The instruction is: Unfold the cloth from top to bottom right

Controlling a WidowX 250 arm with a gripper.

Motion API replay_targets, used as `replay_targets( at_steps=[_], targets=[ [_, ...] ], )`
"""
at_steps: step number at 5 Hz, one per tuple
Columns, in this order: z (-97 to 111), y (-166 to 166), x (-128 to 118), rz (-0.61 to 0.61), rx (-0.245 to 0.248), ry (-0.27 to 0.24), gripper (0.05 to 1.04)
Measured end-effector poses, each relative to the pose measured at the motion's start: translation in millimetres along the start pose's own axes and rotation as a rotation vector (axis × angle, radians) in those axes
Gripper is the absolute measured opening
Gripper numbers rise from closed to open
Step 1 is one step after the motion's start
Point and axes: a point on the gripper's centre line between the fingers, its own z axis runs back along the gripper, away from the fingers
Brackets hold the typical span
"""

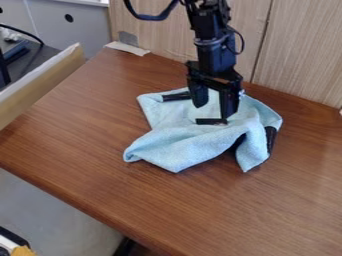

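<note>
The gripper (213, 111) hangs over the back middle of the light blue cloth (180, 145), its two fingers spread apart with cloth visible between them. Rumpled and partly folded, the cloth lies on the brown table, with one corner pointing to the front left and a narrow flap hanging toward the front right. Black strips show on the cloth at its upper left, beside the right fingertip and along its right edge. Whether the fingertips touch the cloth, I cannot tell.
The wooden table (87, 135) has a wood-grain panel (300, 60) along its back. A pale raised board (40, 82) borders it at the left. A whitish scrap (127, 48) lies at the back left corner.
</note>
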Motion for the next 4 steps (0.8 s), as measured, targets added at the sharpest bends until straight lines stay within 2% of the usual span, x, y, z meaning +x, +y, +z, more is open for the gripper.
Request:
replay_targets(
  at_steps=[1,2,4],
  targets=[
    [-17,-1,-2,-0.035,-0.011,0.029,1.001],
    [-26,2,-4,-0.023,-0.015,0.058,1.001],
    [-31,10,1,0.009,-0.007,0.085,1.001]
  ],
)
